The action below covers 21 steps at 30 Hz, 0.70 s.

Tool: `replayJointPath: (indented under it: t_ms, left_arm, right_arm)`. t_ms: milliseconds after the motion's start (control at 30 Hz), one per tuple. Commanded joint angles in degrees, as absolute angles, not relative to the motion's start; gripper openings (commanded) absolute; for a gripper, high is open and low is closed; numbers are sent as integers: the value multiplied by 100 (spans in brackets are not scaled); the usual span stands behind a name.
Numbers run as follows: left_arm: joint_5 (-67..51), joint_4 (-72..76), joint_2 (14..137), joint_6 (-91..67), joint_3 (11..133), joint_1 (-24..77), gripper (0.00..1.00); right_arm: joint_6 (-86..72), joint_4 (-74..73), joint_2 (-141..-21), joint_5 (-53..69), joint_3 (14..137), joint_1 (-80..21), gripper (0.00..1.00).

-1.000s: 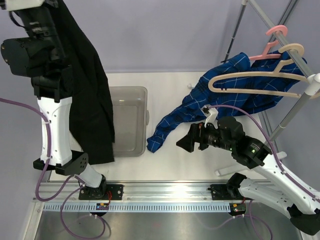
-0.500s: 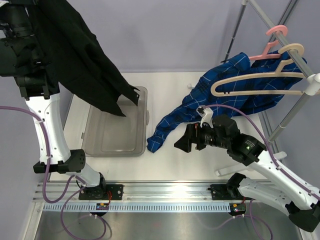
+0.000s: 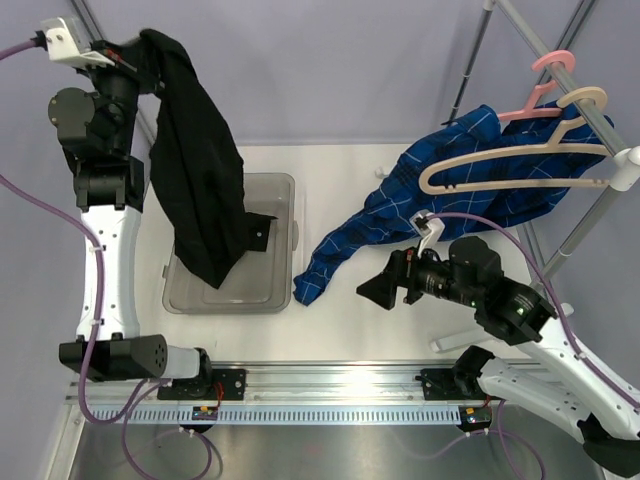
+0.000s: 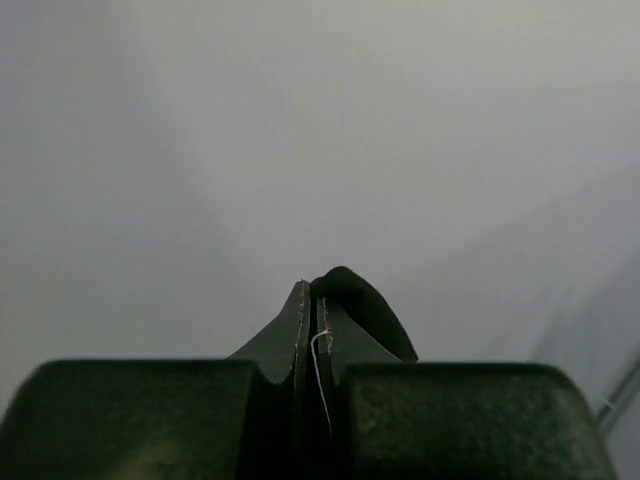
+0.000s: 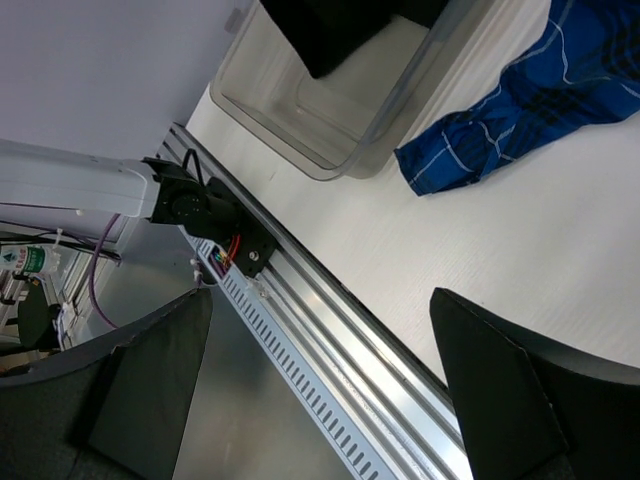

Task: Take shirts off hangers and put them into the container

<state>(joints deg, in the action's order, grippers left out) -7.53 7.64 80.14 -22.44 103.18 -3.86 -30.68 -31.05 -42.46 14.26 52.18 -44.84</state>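
White table [image 3: 360,320] under a grey wall [image 3: 350,70]: the left pincer [image 3: 138,55], raised high, is clamped on the black shirt [image 3: 200,190], which hangs over the bin [image 3: 287,190]. Nearby the right pincer [image 3: 375,290] gapes wide, holding nothing, beside the blue shirt [image 3: 400,205], draped on the beige hanger [image 3: 500,160], sleeve on the table.

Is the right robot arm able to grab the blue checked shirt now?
Probably yes: the right gripper is open, and the royal blue checked cloth shirt trails down close in front of it with nothing between.

Black shirt [image 3: 200,180] (dangling) over container [image 3: 270,282]
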Motion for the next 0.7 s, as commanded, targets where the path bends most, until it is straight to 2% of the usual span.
replayJointPath:
  t_ms: [0,67,200,400,500,667]
  left_arm:
    - [-1747,661,7304,-2838,9976,-369,0]
    - [-2082,38,7242,-2918,9993,-317,0]
    - [-1811,-1807,6900,-2865,9766,-299,0]
    - [-968,-4022,6407,-2488,8018,-246,0]
    - [-590,-4148,6346,-2347,6902,-237,0]
    - [-265,-4350,6644,-2215,6180,-123,0]
  right_arm:
    - [-3085,-2778,-3973,1520,5274,-4526,99]
    - [-3129,-2760,-3885,1599,5230,-4526,99]
    - [-3321,-2733,-3657,1468,5071,-4526,99]
    - [-3278,-2874,-3437,1477,5326,-4526,100]
    - [-3331,-2857,-3236,1450,5449,-4526,99]
    - [-3515,-2926,-2910,1380,5397,-4526,99]
